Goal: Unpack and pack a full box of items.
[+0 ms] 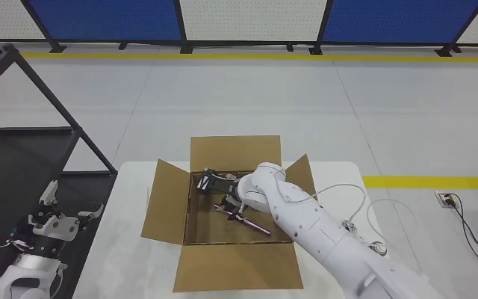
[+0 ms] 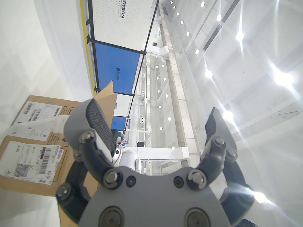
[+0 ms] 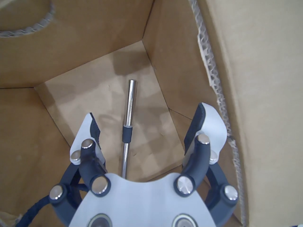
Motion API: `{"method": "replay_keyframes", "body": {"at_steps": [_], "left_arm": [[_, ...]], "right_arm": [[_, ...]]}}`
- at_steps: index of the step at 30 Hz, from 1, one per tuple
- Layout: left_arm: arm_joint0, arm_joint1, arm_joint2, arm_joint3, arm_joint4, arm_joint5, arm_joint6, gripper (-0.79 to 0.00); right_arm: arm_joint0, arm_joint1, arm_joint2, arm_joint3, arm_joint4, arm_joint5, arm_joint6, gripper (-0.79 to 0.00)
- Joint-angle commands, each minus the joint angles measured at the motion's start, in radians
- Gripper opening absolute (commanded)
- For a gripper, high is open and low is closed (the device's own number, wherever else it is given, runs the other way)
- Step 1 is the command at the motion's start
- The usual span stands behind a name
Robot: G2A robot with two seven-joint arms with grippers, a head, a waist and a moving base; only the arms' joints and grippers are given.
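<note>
Top view: the cardboard box [image 1: 235,153] stands on the white table [image 1: 127,258] with all four flaps folded outward, which we read as keeping the mouth clear so that an arm can go straight down into it. The right arm leans over the rim and carries the right gripper [image 1: 208,183] inside the walls, near the far side of the box. Right wrist view: a metal rod [image 3: 129,105] with a dark band around its middle lies flat on the box floor, its free end pointing toward a corner. The right gripper's fingers [image 3: 94,128] are spread wide and grasp nothing. The rod runs between them and passes under the palm, touching neither pad. We judge that the claw hangs above the rod, apart from it, and is lined up to close across it, so a grasp would likely call for only a descent. Left wrist view: the left gripper [image 2: 153,112] is parked off to the side of the box, facing upward, its fingers likewise apart and empty, presumably to keep it out of the working arm's way.
</note>
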Motion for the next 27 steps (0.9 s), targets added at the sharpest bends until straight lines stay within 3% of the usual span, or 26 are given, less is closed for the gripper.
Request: {"method": "replay_keyframes", "body": {"at_steps": [1, 5, 12, 19, 27], "left_arm": [[0.000, 0.000, 0.000, 0.000, 0.000, 0.000, 0.000, 0.000], [0.000, 0.000, 0.000, 0.000, 0.000, 0.000, 0.000, 0.000], [0.000, 0.000, 0.000, 0.000, 0.000, 0.000, 0.000, 0.000], [0.000, 0.000, 0.000, 0.000, 0.000, 0.000, 0.000, 0.000], [0.000, 0.000, 0.000, 0.000, 0.000, 0.000, 0.000, 0.000]], "right_arm": [[-0.034, 0.037, 0.040, -0.109, -0.022, 0.004, 0.026, 0.000], [-0.171, 0.130, 0.171, -0.409, -0.087, 0.011, 0.111, 0.000], [-0.444, 0.237, 0.410, -0.816, -0.142, -0.028, 0.161, 0.000], [-0.582, 0.278, 0.569, -0.937, -0.071, -0.113, 0.084, 0.000], [-0.582, 0.278, 0.569, -0.937, -0.071, -0.113, 0.084, 0.000]]}}
